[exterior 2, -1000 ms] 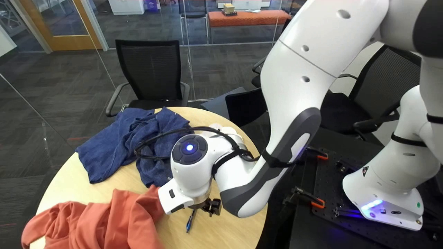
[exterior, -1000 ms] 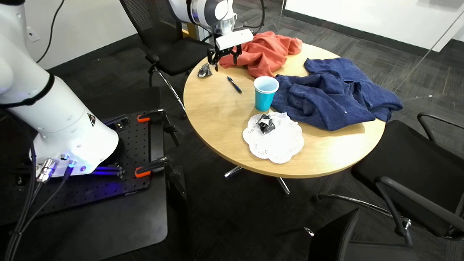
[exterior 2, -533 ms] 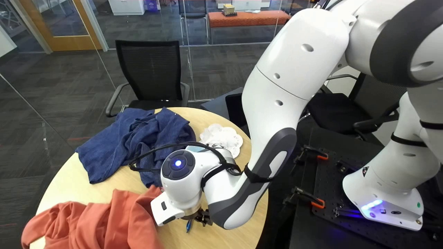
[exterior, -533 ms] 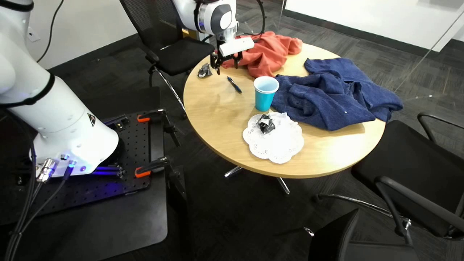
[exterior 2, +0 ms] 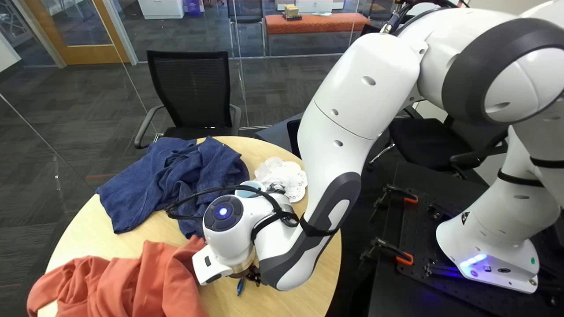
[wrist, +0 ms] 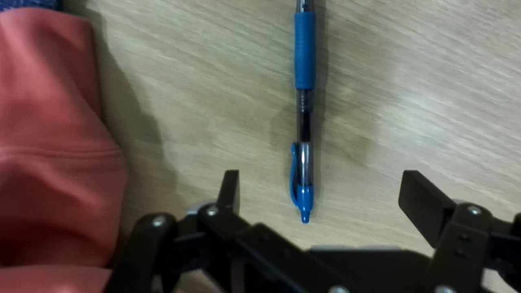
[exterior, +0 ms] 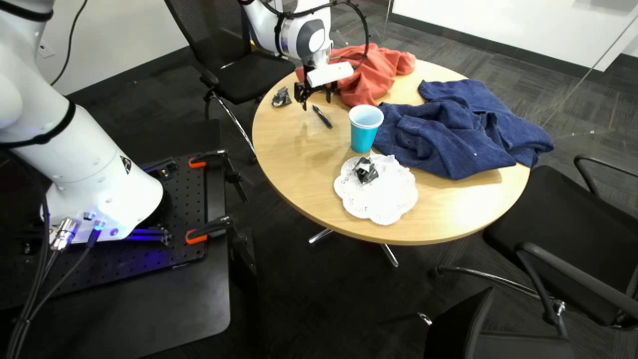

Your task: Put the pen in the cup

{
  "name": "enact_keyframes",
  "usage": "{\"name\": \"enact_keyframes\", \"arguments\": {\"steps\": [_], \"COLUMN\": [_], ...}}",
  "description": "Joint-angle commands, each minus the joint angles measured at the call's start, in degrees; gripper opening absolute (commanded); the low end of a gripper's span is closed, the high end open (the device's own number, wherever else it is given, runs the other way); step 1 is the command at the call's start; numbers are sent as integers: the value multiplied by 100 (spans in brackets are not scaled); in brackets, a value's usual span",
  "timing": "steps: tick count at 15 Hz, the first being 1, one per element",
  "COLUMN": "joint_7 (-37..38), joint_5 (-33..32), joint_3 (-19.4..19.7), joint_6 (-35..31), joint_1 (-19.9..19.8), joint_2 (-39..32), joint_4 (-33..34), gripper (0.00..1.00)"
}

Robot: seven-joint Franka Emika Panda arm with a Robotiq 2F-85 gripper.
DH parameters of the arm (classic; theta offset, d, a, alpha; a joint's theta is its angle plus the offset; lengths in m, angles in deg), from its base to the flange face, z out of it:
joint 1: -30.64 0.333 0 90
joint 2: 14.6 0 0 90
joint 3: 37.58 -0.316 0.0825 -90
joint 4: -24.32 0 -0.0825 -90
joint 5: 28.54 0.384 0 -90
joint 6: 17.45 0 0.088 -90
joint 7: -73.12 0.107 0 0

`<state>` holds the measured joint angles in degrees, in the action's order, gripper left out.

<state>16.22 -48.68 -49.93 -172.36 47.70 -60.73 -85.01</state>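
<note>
Pen (wrist: 305, 116) awaits pickup beneath a hovering gripper (wrist: 320, 183)

Flat on the round wooden table (exterior: 296, 162), the blue pen lies untouched, its clip end showing in the wrist view between 2 black fingers (wrist: 426, 207) that stand wide apart and hold nothing. Not far off stands the teal cup (exterior: 362, 138), upright beside the dark blue cloth (exterior: 456, 135), nothing showing above its pale rim.

Pickup looks to be the step in hand, well lined up from where I stand: the pen runs squarely across the line on which the fingers would close. It seems slightly nearer the finger on the side of the red cloth (wrist: 49, 126), so centring deserves a check. Moving past the clip, toward the middle of the barrel, should give a steadier hold. The tips should then drop almost to the wood before pinching, since the barrel is thin and lies low. Once raised, the pen will likely need 1 end tipped down over the cup's mouth.

Hard to judge is how high the fingertips hang above the wood. The pen's writing end runs off the wrist view's top. In an exterior view, the robot's arm (exterior 2: 328, 136) covers most of the pen bar the clip end, and screens all of the cup but part of its mouth.
</note>
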Motion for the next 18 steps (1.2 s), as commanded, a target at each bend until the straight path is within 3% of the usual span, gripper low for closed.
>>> {"name": "enact_keyframes", "arguments": {"steps": [1,7,8,9,18], "joint_7": [179,152,139,128,323], "joint_5": [-184,-157,-154,-160,-127], "joint_3": [84,86,80,79,117], "joint_6": [71,122,123,116,112], "joint_1": [55,17,7,5,53], "joint_2": [-114,-261,-283,-305,-127], "joint_4": [192,292,307,323,254], "gripper": [100,100,92,74,5]}}
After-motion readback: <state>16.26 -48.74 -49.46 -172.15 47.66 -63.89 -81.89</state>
